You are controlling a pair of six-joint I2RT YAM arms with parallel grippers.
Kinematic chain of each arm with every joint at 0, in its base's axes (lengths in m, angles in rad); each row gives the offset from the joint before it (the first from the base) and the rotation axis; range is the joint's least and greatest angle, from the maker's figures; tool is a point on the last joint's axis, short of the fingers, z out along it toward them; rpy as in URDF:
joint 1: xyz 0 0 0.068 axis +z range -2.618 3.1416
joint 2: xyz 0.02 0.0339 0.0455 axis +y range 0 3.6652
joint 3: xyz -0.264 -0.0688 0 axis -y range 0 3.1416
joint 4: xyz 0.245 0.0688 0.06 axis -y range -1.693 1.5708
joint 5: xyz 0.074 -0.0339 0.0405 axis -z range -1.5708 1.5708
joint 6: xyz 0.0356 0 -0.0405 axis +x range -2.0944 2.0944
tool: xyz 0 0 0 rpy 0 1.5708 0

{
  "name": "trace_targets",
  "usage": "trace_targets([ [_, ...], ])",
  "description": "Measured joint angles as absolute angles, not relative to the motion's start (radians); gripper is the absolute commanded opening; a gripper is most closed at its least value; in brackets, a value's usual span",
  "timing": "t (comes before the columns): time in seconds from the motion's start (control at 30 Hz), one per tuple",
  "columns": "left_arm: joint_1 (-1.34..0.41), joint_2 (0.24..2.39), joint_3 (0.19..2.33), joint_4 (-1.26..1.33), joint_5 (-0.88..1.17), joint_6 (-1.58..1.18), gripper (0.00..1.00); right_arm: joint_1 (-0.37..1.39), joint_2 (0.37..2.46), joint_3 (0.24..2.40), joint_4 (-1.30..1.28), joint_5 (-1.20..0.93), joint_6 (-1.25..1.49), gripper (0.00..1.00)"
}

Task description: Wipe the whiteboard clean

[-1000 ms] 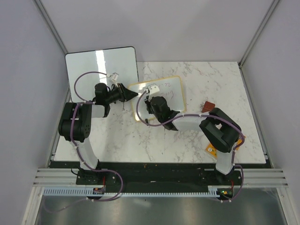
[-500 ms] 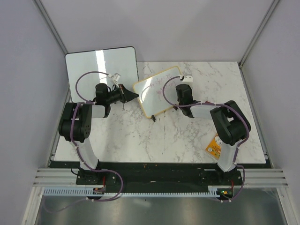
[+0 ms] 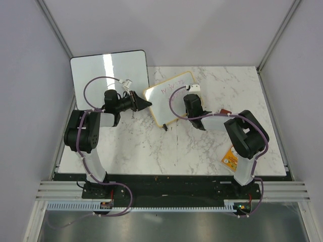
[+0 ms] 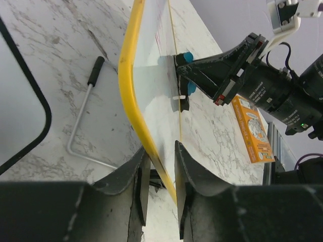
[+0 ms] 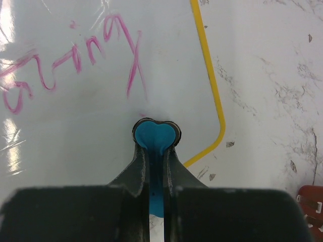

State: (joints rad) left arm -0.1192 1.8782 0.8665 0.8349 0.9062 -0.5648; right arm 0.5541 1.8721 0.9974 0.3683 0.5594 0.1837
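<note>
Left pincer (image 4: 160,151), bottom centre of my left wrist view: jaws drawn in narrow, one finger on each side of the yellow rim of the small white whiteboard (image 4: 128,96). They stand loose around the frame.

Right pincer (image 5: 155,151), lower centre of the right wrist view: closed on a blue eraser pad (image 5: 155,137), with the pad's tip pressed to the board face just below the pink handwriting (image 5: 75,65).

In the top view the whiteboard (image 3: 166,98) sits upper centre on the white marble table (image 3: 202,146), skewed, between my two pincers. Its thin wire leg with a black tip (image 4: 81,121) lies on the marble.

A larger glossy board with a black edge (image 3: 108,70) is at upper left. A flat orange packet (image 3: 230,157) is at lower right.
</note>
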Motion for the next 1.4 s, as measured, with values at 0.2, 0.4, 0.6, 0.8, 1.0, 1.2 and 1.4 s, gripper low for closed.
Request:
trace_targets([
  [0.2, -0.16, 1.907, 0.884, 0.842, 0.921, -0.564, 0.43, 0.556, 1.871, 0.997, 0.366, 0.552, 0.178, 0.0],
  [0.4, -0.18, 1.946, 0.932, 0.854, 0.924, -0.575, 0.09, 0.556, 1.871, 0.997, 0.366, 0.546, 0.171, 0.0],
  [0.6, -0.192, 1.993, 0.956, 0.896, 0.919, -0.652, 0.02, 0.556, 1.847, 0.989, 0.362, 0.538, 0.165, 0.0],
  [0.8, -0.193, 1.969, 0.925, 0.889, 0.901, -0.62, 0.02, 0.56, 1.811, 0.969, 0.349, 0.492, 0.157, 0.0],
  [1.0, -0.191, 1.913, 0.875, 0.873, 0.892, -0.582, 0.02, 0.57, 1.767, 0.967, 0.335, 0.437, 0.141, 0.0],
  [1.2, -0.179, 1.858, 0.836, 0.837, 0.891, -0.551, 0.02, 0.572, 1.758, 0.968, 0.336, 0.407, 0.128, 0.0],
  [1.4, -0.171, 1.815, 0.787, 0.821, 0.891, -0.542, 0.02, 0.572, 1.759, 0.998, 0.333, 0.393, 0.115, 0.0],
])
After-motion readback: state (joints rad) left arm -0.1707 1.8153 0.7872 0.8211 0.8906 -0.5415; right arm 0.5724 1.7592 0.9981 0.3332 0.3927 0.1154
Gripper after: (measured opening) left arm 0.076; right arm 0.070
